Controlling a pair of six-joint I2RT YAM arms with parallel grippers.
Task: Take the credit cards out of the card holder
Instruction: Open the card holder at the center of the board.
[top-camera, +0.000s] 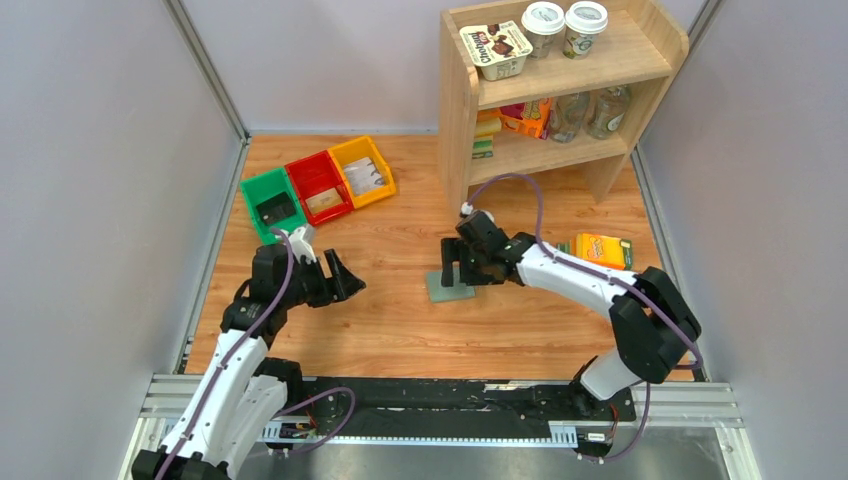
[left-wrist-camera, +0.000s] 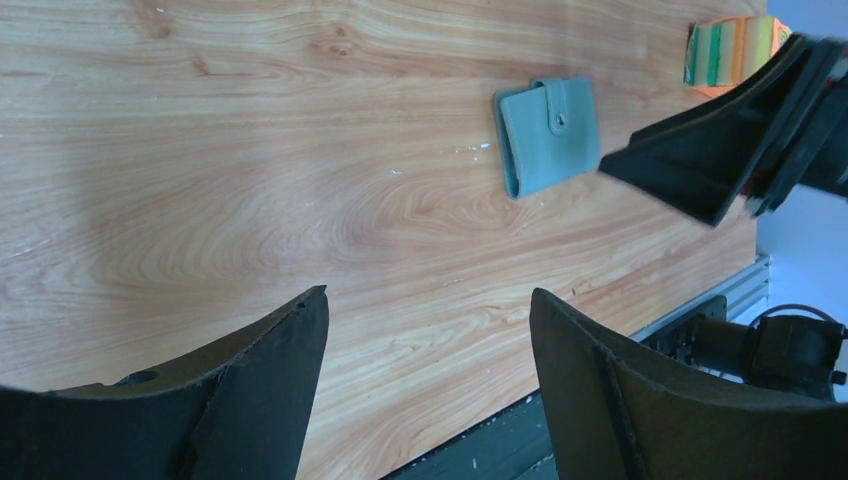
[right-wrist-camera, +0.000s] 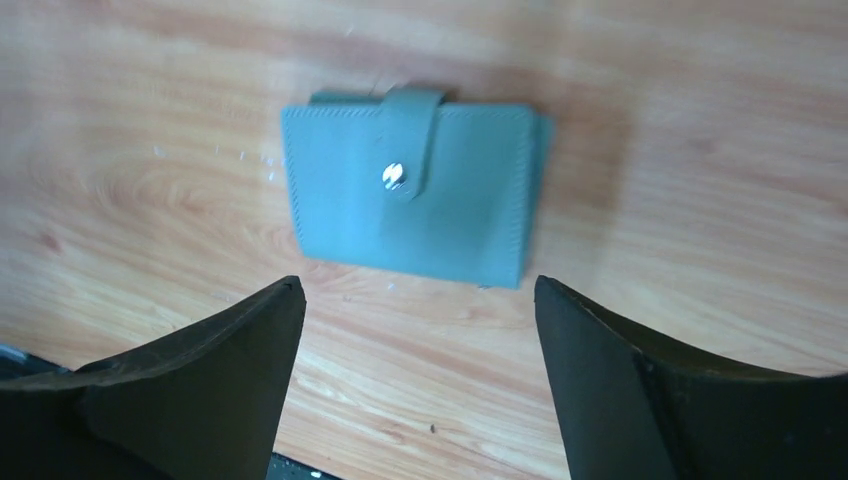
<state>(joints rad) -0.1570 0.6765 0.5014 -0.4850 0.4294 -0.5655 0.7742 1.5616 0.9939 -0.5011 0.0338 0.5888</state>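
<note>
The card holder (top-camera: 448, 287) is a small grey-green wallet lying flat and closed on the wooden table. Its tab is snapped shut with a metal stud, seen in the right wrist view (right-wrist-camera: 415, 190) and the left wrist view (left-wrist-camera: 548, 135). No cards show. My right gripper (top-camera: 461, 267) hovers open just over the holder, its fingers spread about as wide as the wallet (right-wrist-camera: 417, 290). My left gripper (top-camera: 345, 278) is open and empty, well to the left of the holder (left-wrist-camera: 428, 300).
Green (top-camera: 272, 203), red (top-camera: 320, 187) and yellow (top-camera: 362, 171) bins stand at the back left. A wooden shelf (top-camera: 560, 90) with cups and bottles stands at the back. An orange carton (top-camera: 603, 250) lies right of the holder. Metal rail (top-camera: 440, 400) along the near edge.
</note>
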